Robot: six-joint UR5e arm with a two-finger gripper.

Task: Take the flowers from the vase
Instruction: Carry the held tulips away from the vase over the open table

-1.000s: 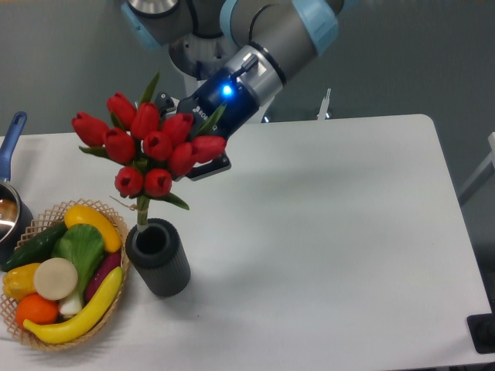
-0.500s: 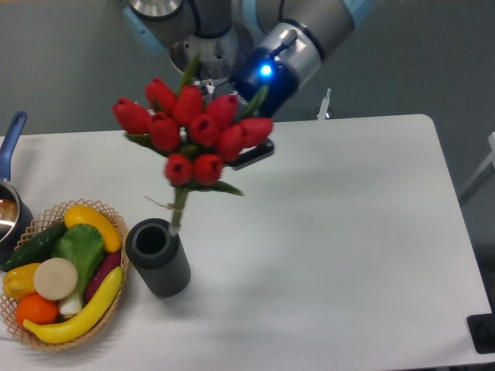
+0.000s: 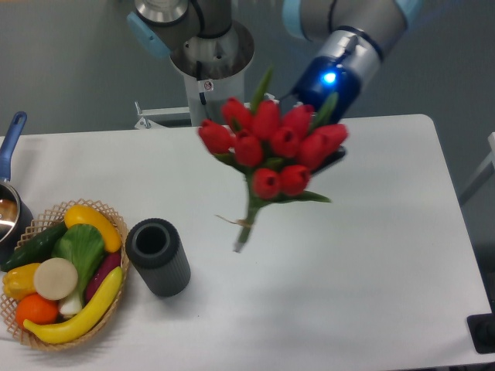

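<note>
While our gripper (image 3: 329, 154) sits hidden behind the flowers (image 3: 271, 143), apparently clamping them, we see them held clear of the vase (image 3: 158, 256)

Red tulip buds with green leaves and stems on the flowers (image 3: 272, 148), dark grey ribbed vase (image 3: 159, 256), white table (image 3: 371, 255), tan woven basket (image 3: 46, 336), 1 yellow banana, orange fruit, blue pot handle (image 3: 11, 136), blue-lit gripper (image 3: 329, 158)

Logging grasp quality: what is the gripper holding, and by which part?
The flowers, gripped up among the buds; fingers hidden behind them, stem end hanging free.
</note>
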